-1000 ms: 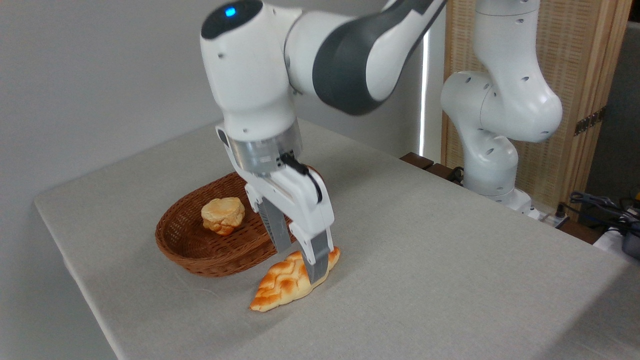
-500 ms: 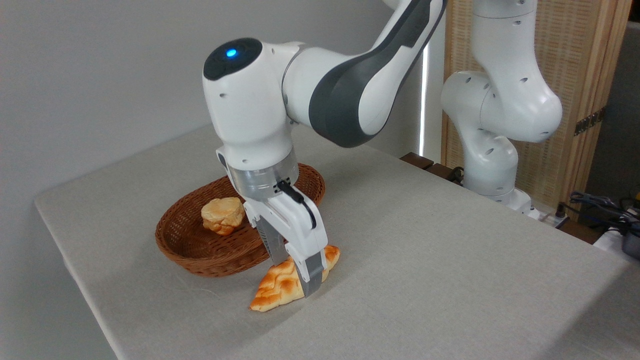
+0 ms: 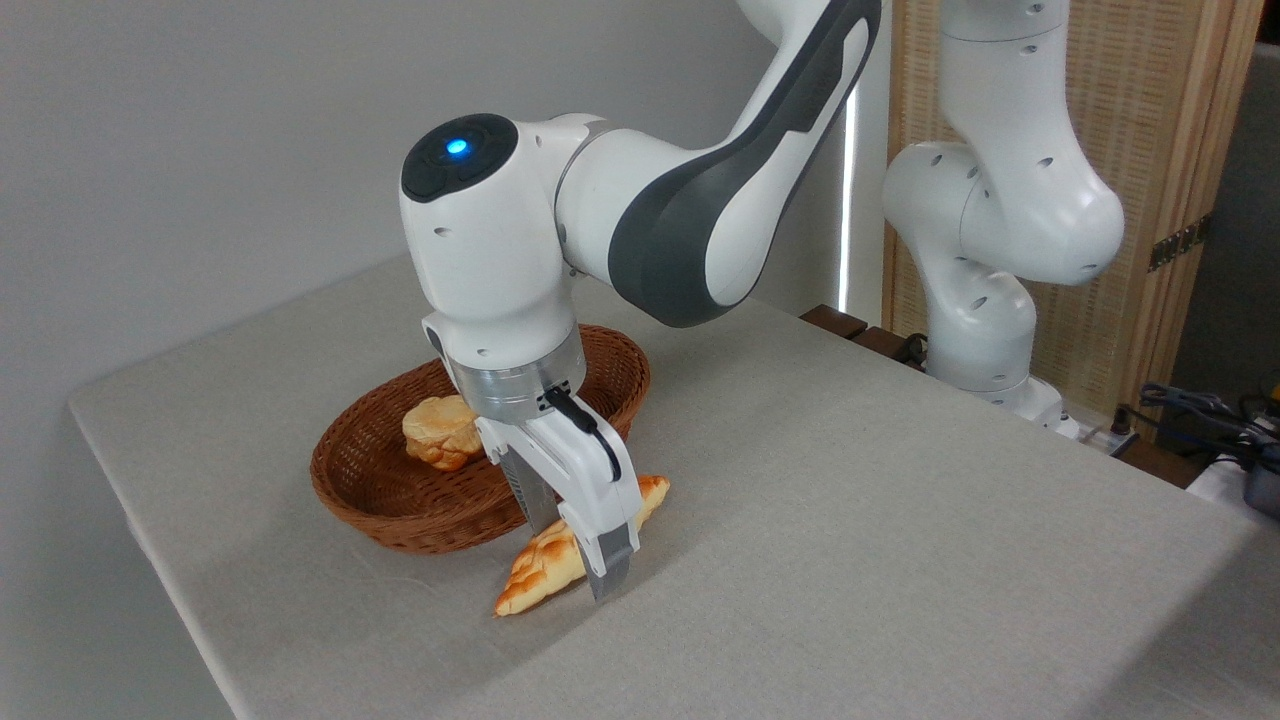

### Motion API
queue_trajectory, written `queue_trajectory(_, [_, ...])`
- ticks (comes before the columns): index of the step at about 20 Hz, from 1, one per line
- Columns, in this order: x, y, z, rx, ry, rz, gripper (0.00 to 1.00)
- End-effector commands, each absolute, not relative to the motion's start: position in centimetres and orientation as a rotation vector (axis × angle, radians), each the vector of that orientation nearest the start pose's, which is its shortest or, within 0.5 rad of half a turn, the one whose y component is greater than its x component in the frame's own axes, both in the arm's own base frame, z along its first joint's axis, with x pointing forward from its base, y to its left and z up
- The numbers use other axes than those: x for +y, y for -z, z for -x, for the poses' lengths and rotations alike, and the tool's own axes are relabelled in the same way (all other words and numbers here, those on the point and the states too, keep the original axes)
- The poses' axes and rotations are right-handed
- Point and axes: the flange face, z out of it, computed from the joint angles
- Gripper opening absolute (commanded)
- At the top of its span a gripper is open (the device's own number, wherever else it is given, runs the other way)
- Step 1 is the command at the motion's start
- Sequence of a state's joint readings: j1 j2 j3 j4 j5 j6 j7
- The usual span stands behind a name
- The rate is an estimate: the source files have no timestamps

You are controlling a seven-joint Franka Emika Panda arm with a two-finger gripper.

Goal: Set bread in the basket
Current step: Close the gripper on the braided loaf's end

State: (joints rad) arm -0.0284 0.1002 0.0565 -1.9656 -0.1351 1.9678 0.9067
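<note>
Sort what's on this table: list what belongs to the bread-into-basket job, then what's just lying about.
Job:
- plaited bread, on the cloth
- wicker basket
- pincer, straddling the loaf

Lying about:
- round bun, in the basket
- cables, far right

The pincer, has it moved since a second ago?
Yes. The pincer has dropped toward the table and now straddles the plaited bread beside the basket; before, its wrist stood higher against the basket's far rim.
</note>
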Motion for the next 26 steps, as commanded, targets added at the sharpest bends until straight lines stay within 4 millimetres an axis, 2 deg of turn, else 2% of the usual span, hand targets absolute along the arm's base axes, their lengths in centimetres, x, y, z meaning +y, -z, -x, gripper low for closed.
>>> queue_trajectory(1, [0.58, -41.13, -57.21, 1.332, -0.022, 3.013, 0.95])
queue_trajectory(2, [0.57, -41.14, -57.23, 1.331, -0.019, 3.014, 0.88])
queue_trajectory(5, [0.58, -41.14, -57.23, 1.331, -0.019, 3.014, 0.41])
queue_trajectory(6, [0.49, -41.14, -57.23, 1.331, -0.019, 3.014, 0.38])
queue_trajectory(23, [0.39, -41.27, -57.28, 1.336, -0.016, 3.013, 0.42])
queue_trajectory(25, [0.39, -41.50, -57.34, 1.335, -0.009, 3.011, 0.42])
queue_trajectory(26, [0.39, -41.65, -57.36, 1.335, -0.004, 3.010, 0.36])
